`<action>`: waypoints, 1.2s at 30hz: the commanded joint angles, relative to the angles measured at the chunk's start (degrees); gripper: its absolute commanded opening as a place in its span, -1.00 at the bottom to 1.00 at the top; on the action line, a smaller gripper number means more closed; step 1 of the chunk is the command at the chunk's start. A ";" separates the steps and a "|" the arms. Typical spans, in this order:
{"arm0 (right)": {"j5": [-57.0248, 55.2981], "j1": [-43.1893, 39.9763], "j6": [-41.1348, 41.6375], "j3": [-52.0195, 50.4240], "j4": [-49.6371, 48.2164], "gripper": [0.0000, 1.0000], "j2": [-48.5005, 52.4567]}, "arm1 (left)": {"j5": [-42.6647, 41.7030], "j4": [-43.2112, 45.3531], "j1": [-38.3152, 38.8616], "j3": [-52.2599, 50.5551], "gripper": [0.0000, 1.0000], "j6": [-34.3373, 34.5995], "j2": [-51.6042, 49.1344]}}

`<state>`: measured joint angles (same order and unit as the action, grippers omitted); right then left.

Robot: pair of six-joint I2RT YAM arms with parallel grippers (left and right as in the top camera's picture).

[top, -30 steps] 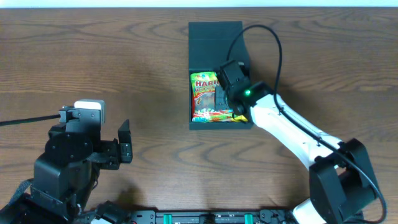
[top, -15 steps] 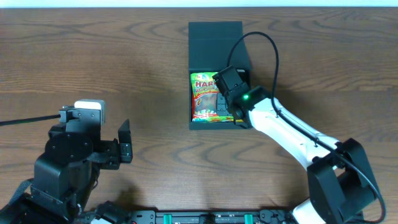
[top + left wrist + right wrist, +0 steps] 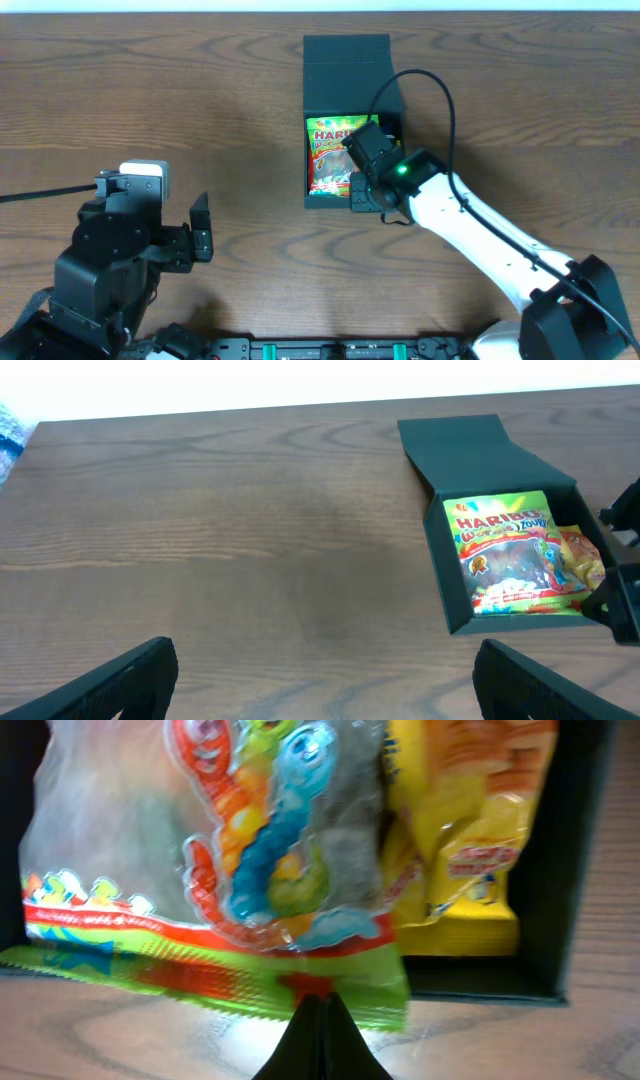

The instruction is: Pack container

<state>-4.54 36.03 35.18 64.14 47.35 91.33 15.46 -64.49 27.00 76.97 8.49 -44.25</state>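
Right arm (image 3: 470,225) extended, left arm (image 3: 110,255) folded back.

The white-shelled right arm runs diagonally from its base at the near right, up and to the left in the overhead view, with a green light (image 3: 400,168) lit near its wrist. The right gripper (image 3: 320,1020) has its two dark fingers pressed together into one thin wedge. The dark left arm sits bunched over its base at the near left. The left gripper (image 3: 325,650) faces the far side of the table, and its fingers (image 3: 120,680) stand level and far apart.

White arm (image 3: 480,225), black right gripper (image 3: 321,1035), green light (image 3: 401,168).
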 commanded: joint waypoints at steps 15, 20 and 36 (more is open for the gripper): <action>-2.97 0.79 -0.15 -3.72 -7.37 -0.97 -1.66 | 1.03 -0.07 -0.37 0.76 0.90 -1.01 0.02; -6.43 0.81 -0.52 -4.46 -7.63 -0.97 -1.33 | 1.03 -0.07 -0.37 0.76 0.90 -1.01 0.02; -5.68 1.27 -0.50 -9.01 -12.72 -0.97 0.59 | 1.03 -0.07 -0.37 0.76 0.91 -1.01 0.02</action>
<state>-11.38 36.53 35.33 57.41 35.40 90.78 15.46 -64.49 27.00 76.97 8.49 -44.25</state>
